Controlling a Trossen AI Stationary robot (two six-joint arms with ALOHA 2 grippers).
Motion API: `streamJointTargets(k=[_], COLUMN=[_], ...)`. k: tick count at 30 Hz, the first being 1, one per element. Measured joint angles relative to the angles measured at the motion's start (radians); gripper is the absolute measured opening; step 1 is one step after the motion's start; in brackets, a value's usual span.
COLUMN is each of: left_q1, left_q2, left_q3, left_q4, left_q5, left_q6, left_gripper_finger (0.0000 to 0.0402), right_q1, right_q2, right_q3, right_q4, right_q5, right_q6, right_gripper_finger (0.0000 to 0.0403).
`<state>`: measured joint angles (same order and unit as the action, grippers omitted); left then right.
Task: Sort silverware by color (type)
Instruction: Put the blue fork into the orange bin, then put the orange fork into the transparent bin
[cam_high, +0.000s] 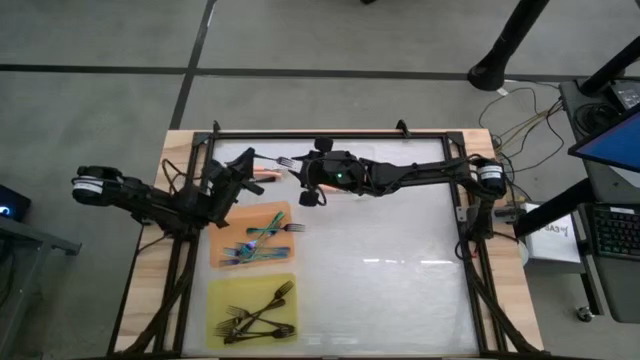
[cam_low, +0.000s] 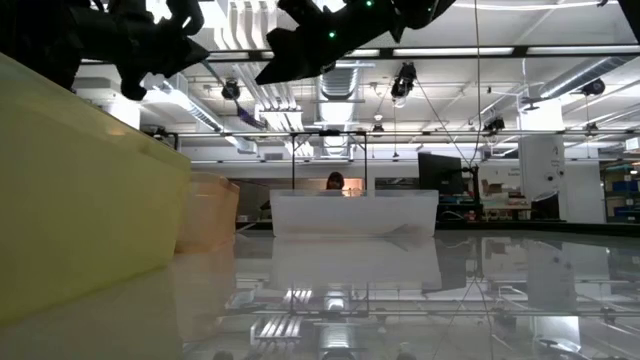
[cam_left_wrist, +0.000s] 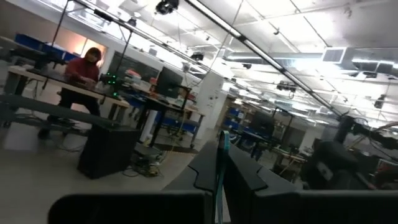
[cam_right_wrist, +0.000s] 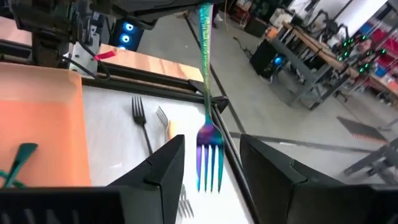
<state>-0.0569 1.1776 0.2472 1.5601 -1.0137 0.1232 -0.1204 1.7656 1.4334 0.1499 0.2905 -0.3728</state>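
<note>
A teal-to-purple fork hangs in the air between my two grippers, above the table's far left part. My left gripper is shut on its handle, which shows edge-on between the fingers. My right gripper is open. Its two fingers stand on either side of the fork's tines without touching them. Below lie three more forks, one with an orange handle. Teal forks lie in the orange tray, and black forks lie in the yellow tray. My left gripper pinches the fork's handle end between its two fingers. The handle lies along the fingers, and the fork sticks out past their tips toward my right gripper, tines foremost. The fork is lifted clear of the table.
A clear plastic tray stands at the table's far side. The table's black frame runs around the white top, whose right half is bare. A person sits at a desk in the room beyond.
</note>
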Motion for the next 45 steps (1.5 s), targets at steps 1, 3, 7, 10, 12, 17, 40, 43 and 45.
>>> streamJointTargets(k=[1,3,7,10,12,17,40,43,45], left_q1=[-0.005,-0.023,-0.108,-0.225,-0.32,-0.536,-0.74,-0.741,-0.741], left_q2=[-0.005,-0.019,-0.036,-0.042,-0.046,-0.045,-0.013,-0.013,-0.014], left_q3=[-0.005,-0.021,-0.056,-0.08,-0.081,-0.051,-0.078,-0.078,-0.078], left_q4=[-0.001,-0.012,-0.025,-0.023,-0.021,-0.019,-0.093,-0.097,-0.097], left_q5=[-0.008,-0.025,-0.129,-0.264,-0.345,-0.494,-0.558,-0.558,-0.558], left_q6=[0.001,0.0,-0.006,-0.011,-0.013,0.005,0.0,0.03,0.063], left_gripper_finger=[0.0,0.0,0.0,0.0,0.0,0.0,0.0022,0.0049,0.0069], right_q1=[0.0,0.0,0.0,0.0,0.0,0.0,0.0,0.0,0.0], right_q2=[-0.012,-0.03,-0.064,-0.077,-0.081,-0.078,-0.076,-0.076,-0.076], right_q3=[0.0,0.0,0.0,0.0,0.0,-0.002,-0.029,-0.032,-0.032], right_q4=[-0.017,-0.049,-0.133,-0.212,-0.258,-0.304,-0.302,-0.304,-0.302], right_q5=[0.0,0.0,-0.001,-0.002,-0.001,-0.002,-0.002,-0.002,-0.002], right_q6=[0.017,0.045,0.095,0.129,0.146,0.166,0.217,0.223,0.23], right_gripper_finger=[0.0148,0.0148,0.0148,0.0148,0.0148,0.0148,0.0148,0.0148,0.0148])
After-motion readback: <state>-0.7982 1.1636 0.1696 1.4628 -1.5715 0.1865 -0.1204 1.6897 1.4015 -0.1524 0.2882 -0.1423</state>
